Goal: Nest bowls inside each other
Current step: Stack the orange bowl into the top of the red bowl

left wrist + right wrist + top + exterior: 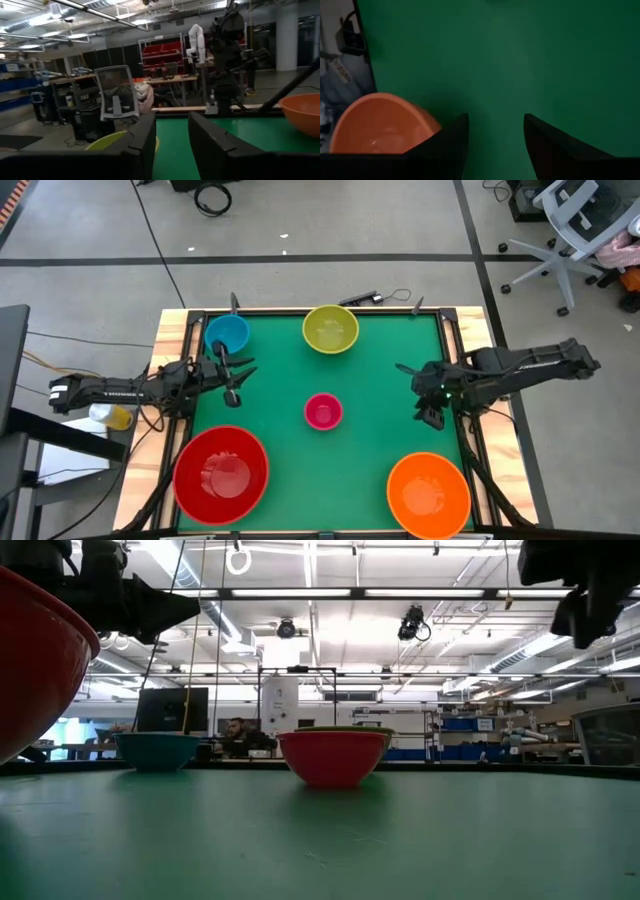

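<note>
Five bowls stand apart, each on its base, on the green table [380, 380]: red [222, 475] near left, orange [428, 495] near right, pink [323, 412] in the middle, yellow-green [330, 329] far middle, blue [227, 335] far left. My left gripper [243, 380] hovers open at the left edge, just near of the blue bowl, pointing level across the table [172, 120]. My right gripper [428, 412] hangs open at the right edge and tips down at bare green mat [495, 122], with the orange bowl [380, 125] off to one side. Neither gripper has anything between its fingers.
A wooden frame [170, 350] borders the table. Free mat lies between the pink bowl and both arms. In the low view the red bowl [30, 660] looms close at the left, and a person [237, 735] sits far behind the table. An office chair [575, 230] stands beyond the far right corner.
</note>
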### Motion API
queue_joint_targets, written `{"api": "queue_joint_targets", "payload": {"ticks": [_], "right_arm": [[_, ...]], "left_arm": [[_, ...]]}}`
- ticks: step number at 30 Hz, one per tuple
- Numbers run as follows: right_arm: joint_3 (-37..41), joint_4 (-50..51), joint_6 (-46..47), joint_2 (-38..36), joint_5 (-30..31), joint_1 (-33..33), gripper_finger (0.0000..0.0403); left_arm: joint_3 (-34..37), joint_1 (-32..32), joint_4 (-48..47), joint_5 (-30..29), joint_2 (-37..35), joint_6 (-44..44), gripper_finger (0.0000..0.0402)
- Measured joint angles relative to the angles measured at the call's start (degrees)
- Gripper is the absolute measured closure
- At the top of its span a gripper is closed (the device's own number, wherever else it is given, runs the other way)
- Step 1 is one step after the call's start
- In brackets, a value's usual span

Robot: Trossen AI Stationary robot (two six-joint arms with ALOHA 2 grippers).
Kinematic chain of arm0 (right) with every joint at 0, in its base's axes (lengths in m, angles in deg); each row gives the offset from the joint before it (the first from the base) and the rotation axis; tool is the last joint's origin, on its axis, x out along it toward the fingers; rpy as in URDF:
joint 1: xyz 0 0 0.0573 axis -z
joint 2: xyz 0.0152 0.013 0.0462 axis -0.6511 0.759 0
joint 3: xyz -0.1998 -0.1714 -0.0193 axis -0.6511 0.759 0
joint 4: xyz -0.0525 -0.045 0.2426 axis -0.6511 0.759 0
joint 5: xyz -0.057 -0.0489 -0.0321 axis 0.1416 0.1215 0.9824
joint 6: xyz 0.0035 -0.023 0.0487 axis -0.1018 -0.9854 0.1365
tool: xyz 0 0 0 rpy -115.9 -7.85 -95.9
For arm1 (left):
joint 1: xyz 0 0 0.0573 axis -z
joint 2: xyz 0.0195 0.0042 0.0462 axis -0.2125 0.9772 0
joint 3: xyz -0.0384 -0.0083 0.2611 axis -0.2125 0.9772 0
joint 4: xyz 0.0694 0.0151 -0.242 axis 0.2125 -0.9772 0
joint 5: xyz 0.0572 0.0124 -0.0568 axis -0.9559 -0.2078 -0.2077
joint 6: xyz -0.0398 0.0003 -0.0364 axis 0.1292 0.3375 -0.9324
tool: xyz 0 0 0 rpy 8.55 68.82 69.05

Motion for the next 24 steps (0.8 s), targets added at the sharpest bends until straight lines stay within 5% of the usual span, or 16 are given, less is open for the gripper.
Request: {"api": "queue_joint_targets", "payload": {"ticks": [10,24], "right_arm": [[0.0,0.89,15.64,0.0,-3.09,-11.58,0.021],[0.04,0.93,22.71,0.0,-2.77,-19.94,0.021]], "left_arm": [[-0.24,1.15,-0.38,0.14,2.81,-6.22,0.0285],[-14.42,3.24,-2.65,0.49,21.33,-5.67,0.0276]]}}
